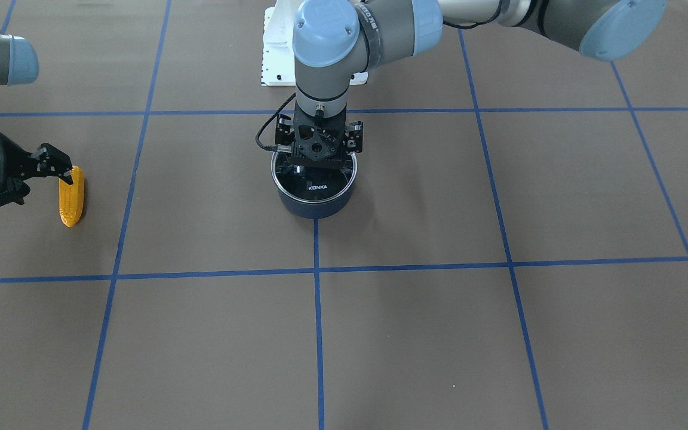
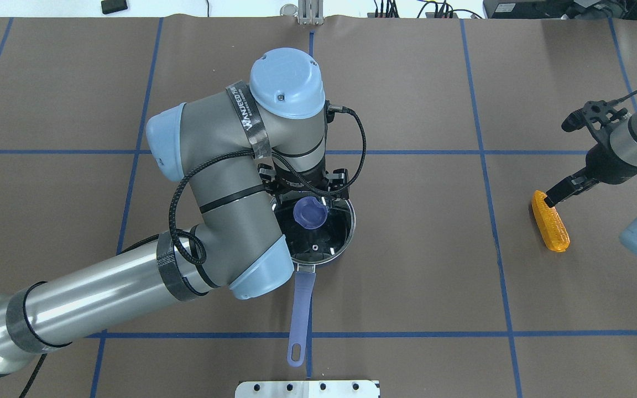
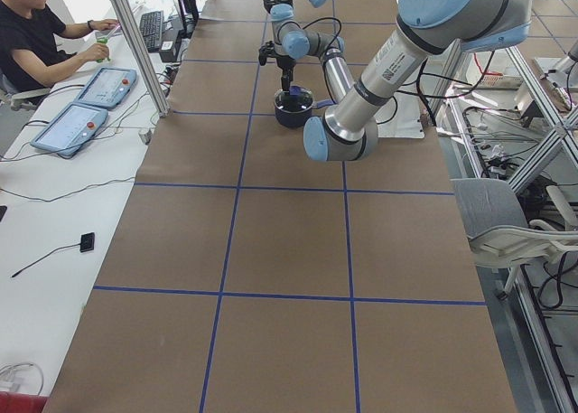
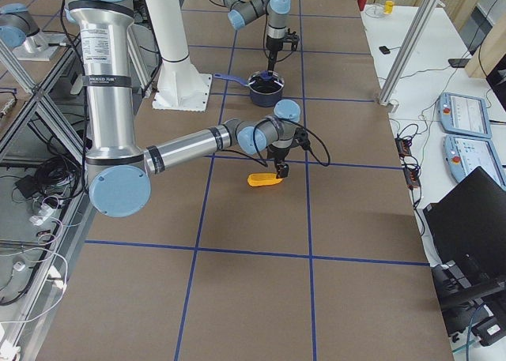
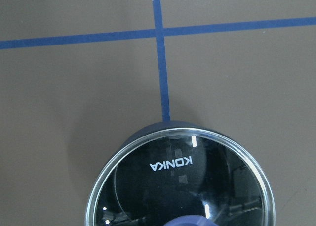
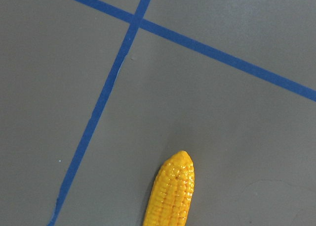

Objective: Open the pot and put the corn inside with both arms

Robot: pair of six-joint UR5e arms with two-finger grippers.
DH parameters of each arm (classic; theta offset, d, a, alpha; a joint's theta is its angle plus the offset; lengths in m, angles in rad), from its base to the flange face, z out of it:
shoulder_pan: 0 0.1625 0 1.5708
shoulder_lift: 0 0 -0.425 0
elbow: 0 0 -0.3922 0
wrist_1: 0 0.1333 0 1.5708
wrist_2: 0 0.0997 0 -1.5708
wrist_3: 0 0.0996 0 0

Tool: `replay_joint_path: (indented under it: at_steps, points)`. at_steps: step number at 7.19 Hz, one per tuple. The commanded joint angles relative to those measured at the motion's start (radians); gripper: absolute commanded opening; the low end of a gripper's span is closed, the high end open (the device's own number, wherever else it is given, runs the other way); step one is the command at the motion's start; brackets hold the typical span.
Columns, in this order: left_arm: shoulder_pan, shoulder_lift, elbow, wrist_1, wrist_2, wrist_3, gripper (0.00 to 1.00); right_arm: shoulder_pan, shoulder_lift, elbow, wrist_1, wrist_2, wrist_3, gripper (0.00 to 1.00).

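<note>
The dark navy pot (image 1: 314, 204) stands mid-table with its glass "KONKA" lid (image 5: 182, 181) on it. Its lavender handle (image 2: 302, 307) points toward the robot base. My left gripper (image 1: 319, 159) hangs straight down over the lid, at the blue knob (image 2: 310, 213). Its jaws look spread open, and the fingertips are hidden. The orange-yellow corn (image 1: 72, 196) lies flat on the table far to my right and also shows in the overhead view (image 2: 551, 221). My right gripper (image 1: 59, 165) is open, low at the corn's end farthest from the robot. In the right wrist view the corn's tapered tip (image 6: 174, 191) points away.
The white base mount (image 1: 275, 54) sits just behind the pot. Blue tape lines (image 1: 317, 272) grid the brown table cover. A person (image 3: 36, 33) sits at a side bench with tablets (image 3: 68, 128) beyond the table's far long edge.
</note>
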Motion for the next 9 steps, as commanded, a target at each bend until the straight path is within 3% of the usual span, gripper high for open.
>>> replay_joint_path:
  at_steps: [1,3,4,6,7,9]
  points:
    - [0.019,0.000,0.045,-0.060,0.001,-0.021,1.00,-0.011,-0.001,-0.010,0.000,-0.018,0.000,1.00]
    - [0.019,0.000,0.059,-0.077,-0.001,-0.029,0.94,-0.023,-0.001,-0.013,0.000,-0.020,0.000,1.00]
    - [0.019,0.000,0.055,-0.072,-0.007,-0.029,0.74,-0.028,-0.001,-0.013,0.000,-0.024,0.000,1.00]
    - [0.019,0.000,0.045,-0.065,-0.007,-0.031,0.62,-0.037,-0.001,-0.015,0.000,-0.038,0.000,1.00]
    - [0.018,0.001,0.029,-0.054,-0.007,-0.035,0.57,-0.043,-0.001,-0.015,0.000,-0.038,0.000,1.00]
    - [0.013,0.001,-0.022,-0.004,-0.007,-0.034,0.58,-0.065,-0.001,-0.036,0.000,-0.047,0.001,1.00]
